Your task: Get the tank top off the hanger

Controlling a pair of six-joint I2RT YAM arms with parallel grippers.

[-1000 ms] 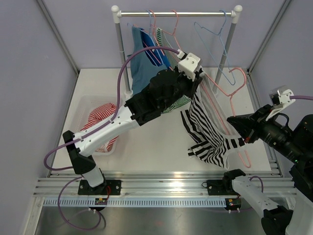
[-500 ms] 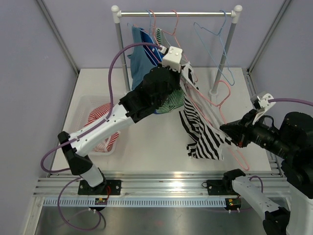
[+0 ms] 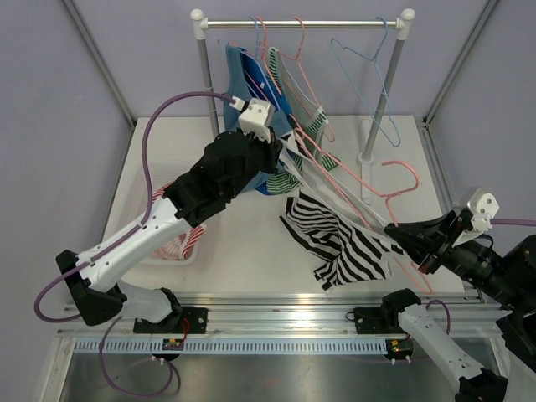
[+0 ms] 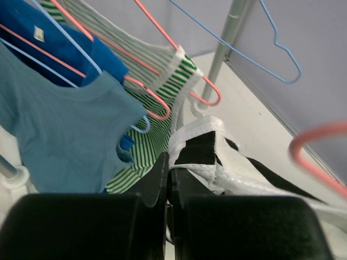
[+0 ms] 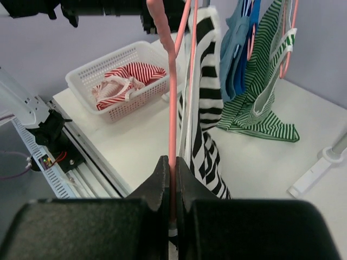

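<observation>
Left arm (image 3: 144,234) reaches forward, fingers (image 4: 155,181) pinching tank top (image 3: 335,243).

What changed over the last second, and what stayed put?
The left claw closed on the tank top strap and pulled it left, away from the pink hanger. The right claw, still shut on that hanger, drew back toward the near edge. The rack, hanging shirts and basket stayed put.

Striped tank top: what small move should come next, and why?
Probably the left hand should draw the white strap farther from the pink hanger while the right hand holds it steady. Both hands are shut on their items, and the tank top is draped on the hanger, not yet free.
</observation>
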